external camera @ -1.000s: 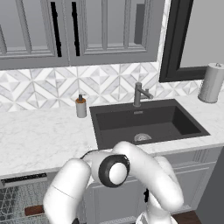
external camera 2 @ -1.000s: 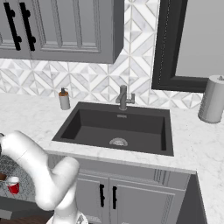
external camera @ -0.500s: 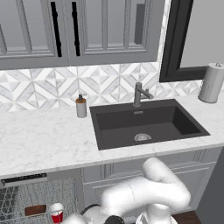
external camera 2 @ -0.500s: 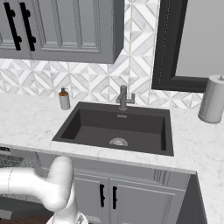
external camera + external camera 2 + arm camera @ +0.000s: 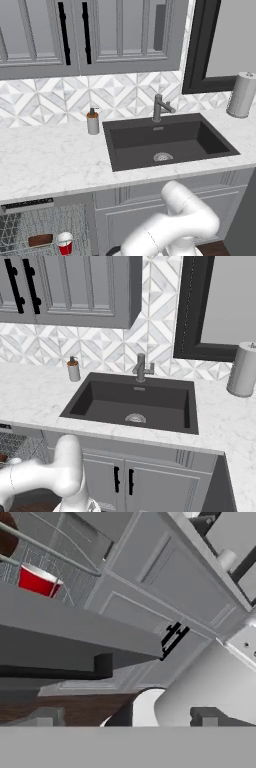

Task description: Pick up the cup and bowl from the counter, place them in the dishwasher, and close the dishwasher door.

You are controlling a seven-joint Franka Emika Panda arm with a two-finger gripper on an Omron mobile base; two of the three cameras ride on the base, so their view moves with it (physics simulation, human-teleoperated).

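The gripper (image 5: 125,719) hangs low, under the dishwasher door (image 5: 75,629), its fingertips well apart and holding nothing. Beyond that door, the cup (image 5: 64,243) and the bowl (image 5: 40,240) sit side by side in the dishwasher (image 5: 45,227) rack. Above runs the counter (image 5: 50,162), with its black sink (image 5: 167,141) and a soap dispenser (image 5: 93,121).

Cup (image 5: 64,243) right of bowl (image 5: 40,240)

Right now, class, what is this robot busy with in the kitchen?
It is loading the dishwasher. The cup and the bowl already sit side by side in its wire rack, and the door isn't closed yet. The arm is bent low in front of the cabinets under the counter.
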